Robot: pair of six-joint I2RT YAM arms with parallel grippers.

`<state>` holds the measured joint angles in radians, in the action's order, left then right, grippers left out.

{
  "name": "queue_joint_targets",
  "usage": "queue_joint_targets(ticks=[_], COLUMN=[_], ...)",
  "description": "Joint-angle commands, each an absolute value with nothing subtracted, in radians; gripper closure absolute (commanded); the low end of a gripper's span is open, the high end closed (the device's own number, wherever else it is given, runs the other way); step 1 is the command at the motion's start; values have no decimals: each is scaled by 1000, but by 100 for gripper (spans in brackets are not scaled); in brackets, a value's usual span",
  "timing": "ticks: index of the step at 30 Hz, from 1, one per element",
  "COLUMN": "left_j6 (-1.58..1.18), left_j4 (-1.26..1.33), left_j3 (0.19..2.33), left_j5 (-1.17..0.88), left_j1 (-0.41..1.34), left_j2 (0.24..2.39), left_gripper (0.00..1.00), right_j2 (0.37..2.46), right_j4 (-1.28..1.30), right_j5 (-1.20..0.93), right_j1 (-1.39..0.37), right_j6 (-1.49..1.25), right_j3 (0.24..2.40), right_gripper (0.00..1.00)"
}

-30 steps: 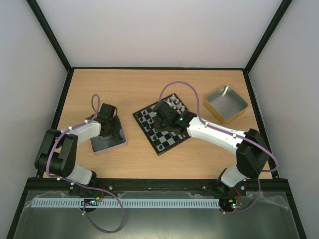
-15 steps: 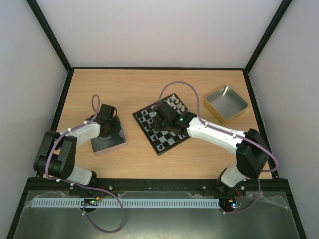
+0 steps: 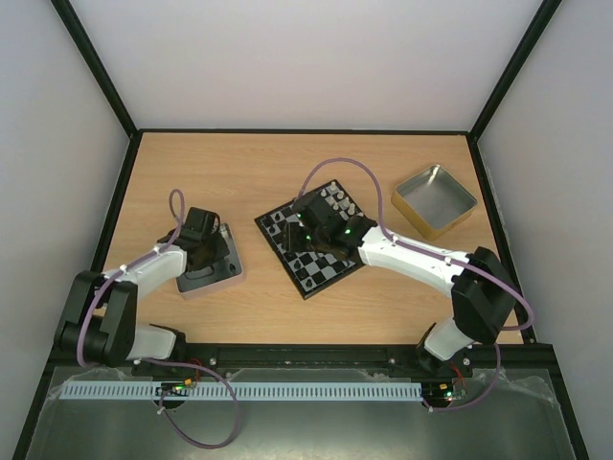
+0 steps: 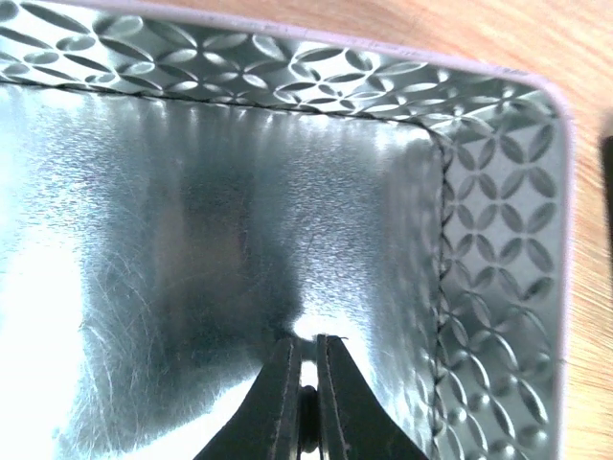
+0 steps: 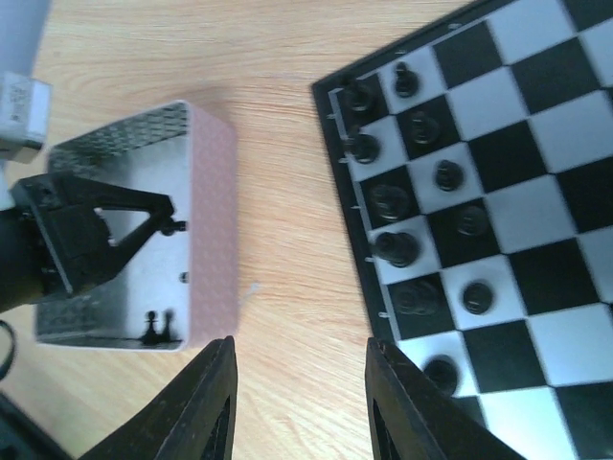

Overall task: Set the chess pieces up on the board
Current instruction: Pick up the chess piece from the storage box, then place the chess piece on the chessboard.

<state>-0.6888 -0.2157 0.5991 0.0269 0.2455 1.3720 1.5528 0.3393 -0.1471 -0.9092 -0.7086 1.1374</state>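
Two black chess pieces (image 5: 150, 329) sit at six o'clock in the pink-walled metal tin (image 5: 215, 220); left jaws clenched, right jaws released.

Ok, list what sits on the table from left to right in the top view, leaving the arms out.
Left to right: pink-rimmed tin → board → gold-sided tin.

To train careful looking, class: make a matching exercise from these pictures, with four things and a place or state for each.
1 left jaws
2 right jaws
3 black pieces in two rows
4 gold-sided tin

A on the board
B shut, inside the pink-sided tin
C far right of the table
D open, holding nothing

Pairs: 1-B, 2-D, 3-A, 4-C
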Motion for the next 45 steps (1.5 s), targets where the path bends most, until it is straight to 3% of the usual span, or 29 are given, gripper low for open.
queue_joint_targets(ticks=[1,11,20,27,41,45], left_j6=[-710,-749,-796,-822,-844,-844], left_j4=[-210,-224,-137,-103,-75,-78], left_j3=[575,588,618,627,622,620], left_j5=[27,-198,-523,-606,-648,-647], left_j1=[240,234,233,233,229,230], left_j2=[1295,1102,1107,1129,1146,1146], left_gripper=[98,97,96,95,95,91], right_j2=[1585,1718,1756,1745,1727,1713], right_j4=[194,-105,-204,-177,-240,-224], right_j5=[-286,-551,-550,-479,-473,-442], right_j1=[-906,-916,-917,-918,-917,-916], right_j6=[-726,-816,-882,-898,-935,-923], right_j3=[1122,1131,1118,1098,1062,1058], right_gripper=[63,53,51,55,95,98])
